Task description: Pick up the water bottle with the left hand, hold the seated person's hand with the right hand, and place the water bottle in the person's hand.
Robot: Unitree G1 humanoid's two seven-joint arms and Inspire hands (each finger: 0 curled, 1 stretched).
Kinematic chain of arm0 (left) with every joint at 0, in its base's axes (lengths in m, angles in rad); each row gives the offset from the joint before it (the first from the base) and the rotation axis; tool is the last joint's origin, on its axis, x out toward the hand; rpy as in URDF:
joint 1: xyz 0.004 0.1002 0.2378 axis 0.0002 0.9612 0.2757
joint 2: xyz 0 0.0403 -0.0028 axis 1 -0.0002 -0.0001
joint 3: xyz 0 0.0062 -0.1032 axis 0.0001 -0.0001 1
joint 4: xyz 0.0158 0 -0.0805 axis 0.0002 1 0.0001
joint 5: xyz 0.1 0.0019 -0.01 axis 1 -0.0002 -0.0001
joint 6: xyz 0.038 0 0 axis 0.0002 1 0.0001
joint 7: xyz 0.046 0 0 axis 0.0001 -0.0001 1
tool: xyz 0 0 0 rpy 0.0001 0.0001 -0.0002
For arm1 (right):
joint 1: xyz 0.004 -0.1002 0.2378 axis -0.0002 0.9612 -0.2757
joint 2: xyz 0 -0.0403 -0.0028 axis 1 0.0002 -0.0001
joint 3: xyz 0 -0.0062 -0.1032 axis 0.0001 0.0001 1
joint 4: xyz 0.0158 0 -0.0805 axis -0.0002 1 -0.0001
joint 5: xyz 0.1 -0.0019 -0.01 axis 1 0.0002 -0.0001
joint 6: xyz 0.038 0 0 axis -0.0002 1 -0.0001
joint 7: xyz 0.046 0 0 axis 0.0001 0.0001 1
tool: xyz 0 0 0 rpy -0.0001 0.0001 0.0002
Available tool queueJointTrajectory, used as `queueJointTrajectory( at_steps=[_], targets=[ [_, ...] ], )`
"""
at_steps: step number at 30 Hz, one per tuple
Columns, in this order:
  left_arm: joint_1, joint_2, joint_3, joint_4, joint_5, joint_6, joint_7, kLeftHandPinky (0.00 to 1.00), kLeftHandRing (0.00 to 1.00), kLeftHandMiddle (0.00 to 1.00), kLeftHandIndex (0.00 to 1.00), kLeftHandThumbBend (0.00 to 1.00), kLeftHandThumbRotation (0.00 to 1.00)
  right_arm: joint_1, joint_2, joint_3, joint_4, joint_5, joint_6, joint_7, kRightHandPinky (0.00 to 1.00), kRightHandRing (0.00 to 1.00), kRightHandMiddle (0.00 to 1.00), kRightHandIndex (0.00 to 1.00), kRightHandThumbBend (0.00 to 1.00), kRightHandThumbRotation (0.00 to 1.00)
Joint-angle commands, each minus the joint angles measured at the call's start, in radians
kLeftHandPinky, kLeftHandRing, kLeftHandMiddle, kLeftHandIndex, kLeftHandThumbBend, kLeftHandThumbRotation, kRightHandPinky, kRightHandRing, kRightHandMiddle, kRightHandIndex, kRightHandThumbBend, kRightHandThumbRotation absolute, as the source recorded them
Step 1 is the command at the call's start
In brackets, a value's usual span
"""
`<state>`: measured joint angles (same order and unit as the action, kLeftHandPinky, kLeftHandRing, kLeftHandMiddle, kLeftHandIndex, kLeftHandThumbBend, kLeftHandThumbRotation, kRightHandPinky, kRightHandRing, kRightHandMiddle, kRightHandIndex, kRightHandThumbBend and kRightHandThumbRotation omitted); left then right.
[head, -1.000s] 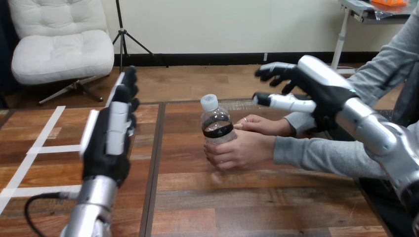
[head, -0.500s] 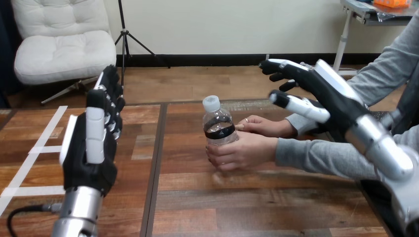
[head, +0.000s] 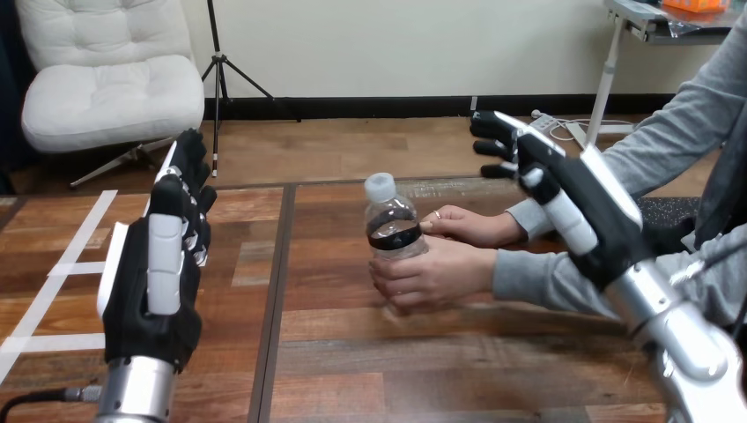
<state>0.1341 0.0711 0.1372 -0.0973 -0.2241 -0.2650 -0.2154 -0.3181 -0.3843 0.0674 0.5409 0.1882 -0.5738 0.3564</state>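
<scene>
A clear water bottle (head: pixel 391 227) with a white cap and a dark label stands upright near the table's middle. The person's hand (head: pixel 432 273) is wrapped round its lower part, and the person's other hand (head: pixel 467 225) rests just behind it. My left hand (head: pixel 159 264) is raised at the left, open with straight fingers, well apart from the bottle. My right hand (head: pixel 564 189) hovers open above the person's forearms at the right, touching nothing.
The wooden table (head: pixel 440 370) has a dark seam (head: pixel 275 291) running front to back left of the bottle. White tape lines (head: pixel 62 264) mark its left part. The person's grey sleeves (head: pixel 573 282) come in from the right.
My left hand has drawn back toward the lower left. My right hand has pulled back to the right, away from the bottle. The bottle stays in the person's hand.
</scene>
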Motion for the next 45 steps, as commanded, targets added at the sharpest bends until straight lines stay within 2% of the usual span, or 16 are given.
queueJointTrajectory(
  at_steps=[1, 3, 8, 12, 28, 38, 45],
  targets=[
    [-0.002, 0.001, -0.005, -0.082, 0.013, -0.043, 0.004, 0.92, 0.95, 0.94, 0.92, 0.83, 0.95, 0.022, 0.070, -0.044, -0.148, 0.100, 0.038, 0.022, 0.85, 0.91, 0.91, 0.90, 0.97, 1.00],
    [0.004, -0.001, -0.007, -0.087, 0.010, -0.046, 0.004, 0.91, 0.94, 0.93, 0.91, 0.82, 0.95, 0.040, 0.081, -0.047, -0.175, 0.107, 0.051, 0.015, 0.86, 0.91, 0.91, 0.90, 0.97, 1.00],
    [0.016, -0.005, -0.016, -0.098, 0.013, -0.059, 0.004, 0.88, 0.92, 0.92, 0.90, 0.80, 0.95, 0.098, 0.114, -0.049, -0.271, 0.152, 0.126, 0.006, 0.86, 0.90, 0.91, 0.90, 0.98, 1.00],
    [0.015, -0.008, -0.021, -0.094, 0.019, -0.075, 0.005, 0.86, 0.90, 0.90, 0.89, 0.79, 0.95, 0.129, 0.129, -0.048, -0.321, 0.169, 0.159, 0.009, 0.87, 0.90, 0.91, 0.90, 0.98, 1.00],
    [0.017, -0.023, -0.041, -0.085, 0.023, -0.126, 0.006, 0.77, 0.85, 0.86, 0.86, 0.74, 0.96, 0.230, 0.170, -0.043, -0.496, 0.200, 0.237, 0.026, 0.87, 0.91, 0.92, 0.91, 0.95, 1.00],
    [0.029, -0.022, -0.061, -0.103, 0.043, -0.124, 0.019, 0.79, 0.87, 0.87, 0.87, 0.75, 0.95, 0.281, 0.191, -0.037, -0.597, 0.227, 0.292, 0.024, 0.90, 0.93, 0.94, 0.92, 0.94, 1.00],
    [0.033, -0.022, -0.074, -0.109, 0.044, -0.124, 0.020, 0.79, 0.87, 0.88, 0.87, 0.75, 0.95, 0.299, 0.206, -0.034, -0.638, 0.218, 0.312, 0.021, 0.90, 0.93, 0.94, 0.92, 0.94, 1.00]
  ],
)
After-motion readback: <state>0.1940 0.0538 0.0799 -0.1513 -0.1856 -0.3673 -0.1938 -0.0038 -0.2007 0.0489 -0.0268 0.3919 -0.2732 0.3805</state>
